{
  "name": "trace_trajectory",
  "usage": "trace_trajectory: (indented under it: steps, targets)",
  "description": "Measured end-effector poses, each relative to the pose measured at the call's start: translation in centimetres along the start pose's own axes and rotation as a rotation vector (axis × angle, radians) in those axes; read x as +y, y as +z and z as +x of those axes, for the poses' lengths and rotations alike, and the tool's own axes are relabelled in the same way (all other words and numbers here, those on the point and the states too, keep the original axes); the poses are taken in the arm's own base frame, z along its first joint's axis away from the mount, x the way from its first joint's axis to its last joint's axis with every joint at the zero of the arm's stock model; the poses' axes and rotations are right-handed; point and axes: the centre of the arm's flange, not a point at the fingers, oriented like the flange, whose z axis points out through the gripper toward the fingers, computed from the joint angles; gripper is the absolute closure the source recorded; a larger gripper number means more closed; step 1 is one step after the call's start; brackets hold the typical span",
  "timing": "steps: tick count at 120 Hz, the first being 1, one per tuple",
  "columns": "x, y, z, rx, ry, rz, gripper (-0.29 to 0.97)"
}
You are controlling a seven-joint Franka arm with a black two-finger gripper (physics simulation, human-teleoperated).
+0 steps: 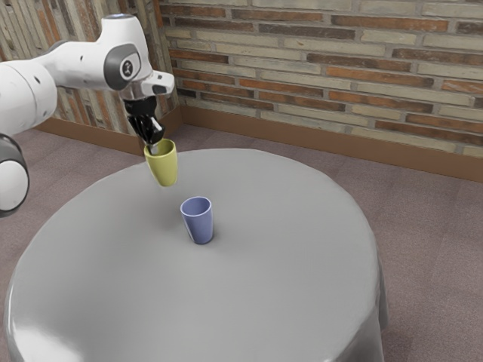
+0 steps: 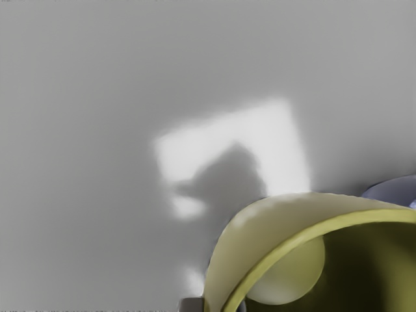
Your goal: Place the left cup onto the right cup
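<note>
A yellow-green cup (image 1: 162, 163) hangs in the air above the round grey table (image 1: 287, 302), slightly tilted, with my black gripper (image 1: 153, 141) shut on its rim. A blue-violet cup (image 1: 198, 219) stands upright on the table, below the yellow cup and toward the exterior view's right. In the wrist view the yellow cup (image 2: 305, 253) looms large and blurred just under my hand, its open mouth facing the camera, and a sliver of the blue cup (image 2: 396, 190) peeks out beyond it.
The table's grey cloth drapes over its edge at the exterior view's right (image 1: 377, 286). A brick wall (image 1: 324, 68) runs behind the table. A bright patch with my hand's shadow (image 2: 227, 169) lies on the tabletop.
</note>
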Motion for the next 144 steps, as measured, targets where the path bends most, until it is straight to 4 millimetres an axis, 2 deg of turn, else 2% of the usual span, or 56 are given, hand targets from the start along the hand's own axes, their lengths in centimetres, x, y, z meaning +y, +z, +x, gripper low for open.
trace_trajectory:
  steps: [64,144]
  targets:
    - [3.0,-0.8,1.0,-0.002,0.047,-0.002,0.79]
    - [7.9,-1.0,2.3,-0.009,0.117,-0.012,0.79]
